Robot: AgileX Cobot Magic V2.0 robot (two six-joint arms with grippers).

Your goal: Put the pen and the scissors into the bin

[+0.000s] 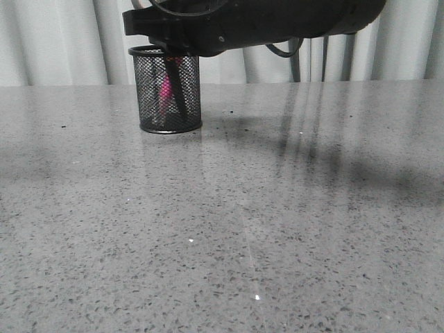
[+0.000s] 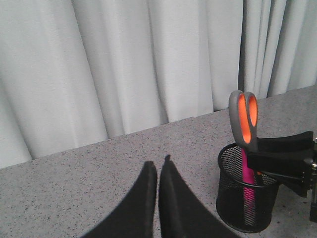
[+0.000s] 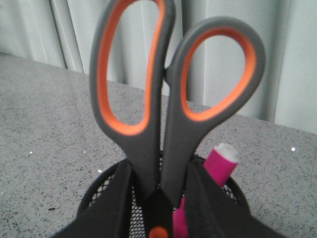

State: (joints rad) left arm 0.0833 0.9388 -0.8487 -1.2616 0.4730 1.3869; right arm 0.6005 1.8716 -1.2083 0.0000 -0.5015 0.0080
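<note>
Grey speckled table (image 1: 277, 229) (white curtain (image 2: 124, 64) behind).

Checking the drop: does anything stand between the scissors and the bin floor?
Nothing visible does. The scissors, clamped by the right gripper, already point blades-down inside the bin. The pen stands beside them, not under them.

You have the black wire-mesh bin (image 1: 166, 90) standing far back left on the speckled grey counter (image 1: 277, 222); the pink pen (image 3: 220, 163) and grey-handled scissors (image 3: 168, 99) stand inside it, the pen to the scissors' right.
</note>
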